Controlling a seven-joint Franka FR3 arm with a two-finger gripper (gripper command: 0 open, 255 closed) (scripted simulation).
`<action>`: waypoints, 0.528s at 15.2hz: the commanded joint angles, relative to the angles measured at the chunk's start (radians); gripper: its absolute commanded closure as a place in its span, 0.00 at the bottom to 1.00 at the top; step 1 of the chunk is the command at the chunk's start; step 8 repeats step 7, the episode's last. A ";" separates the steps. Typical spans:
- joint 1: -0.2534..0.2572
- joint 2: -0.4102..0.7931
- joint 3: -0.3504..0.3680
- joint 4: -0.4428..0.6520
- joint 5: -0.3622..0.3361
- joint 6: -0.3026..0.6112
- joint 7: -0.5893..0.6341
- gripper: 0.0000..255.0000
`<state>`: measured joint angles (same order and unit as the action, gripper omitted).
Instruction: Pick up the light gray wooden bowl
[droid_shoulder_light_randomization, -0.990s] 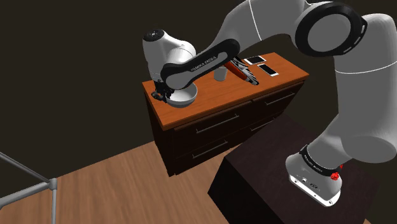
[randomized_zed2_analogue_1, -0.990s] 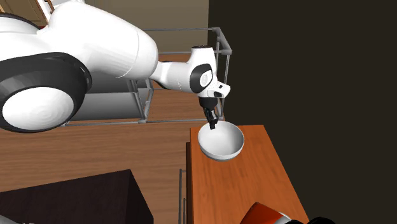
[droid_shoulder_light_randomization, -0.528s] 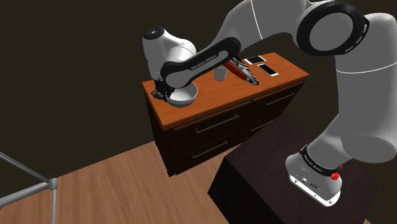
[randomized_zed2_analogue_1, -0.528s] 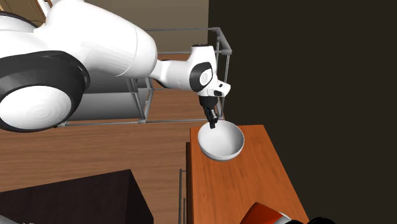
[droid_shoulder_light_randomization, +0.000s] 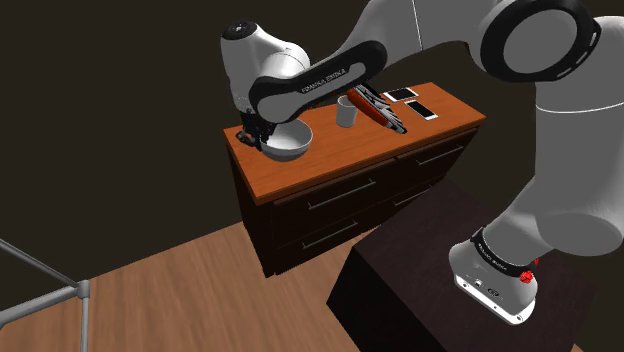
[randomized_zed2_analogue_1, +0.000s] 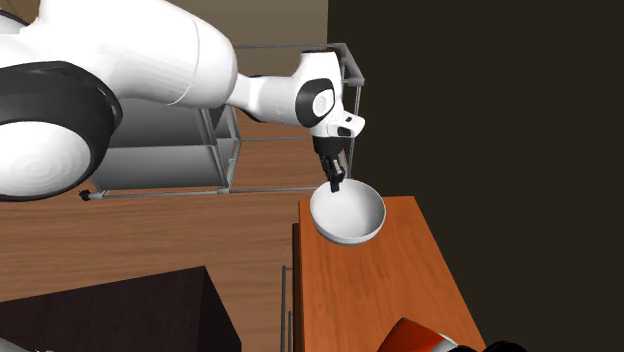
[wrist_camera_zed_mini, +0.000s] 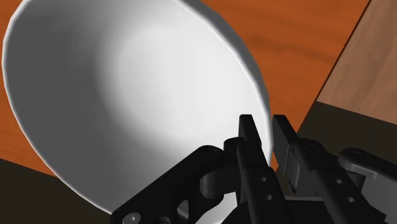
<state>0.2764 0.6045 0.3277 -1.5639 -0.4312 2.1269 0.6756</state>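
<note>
Pinching white bowl (wrist_camera_zed_mini: 127, 83) rim, end effector (wrist_camera_zed_mini: 266, 125) clamped

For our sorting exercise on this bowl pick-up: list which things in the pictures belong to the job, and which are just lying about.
Part of the job:
- pale bowl
- gripper, clasping the bowl's rim

Just lying about, on the dresser:
- small cup
- red and black object
- flat white slabs
</note>
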 joint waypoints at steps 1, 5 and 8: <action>-0.001 -0.014 0.005 0.008 0.007 -0.021 -0.006 1.00; -0.003 -0.038 0.012 0.025 0.020 -0.059 -0.019 1.00; -0.003 -0.039 0.012 0.026 0.021 -0.061 -0.020 1.00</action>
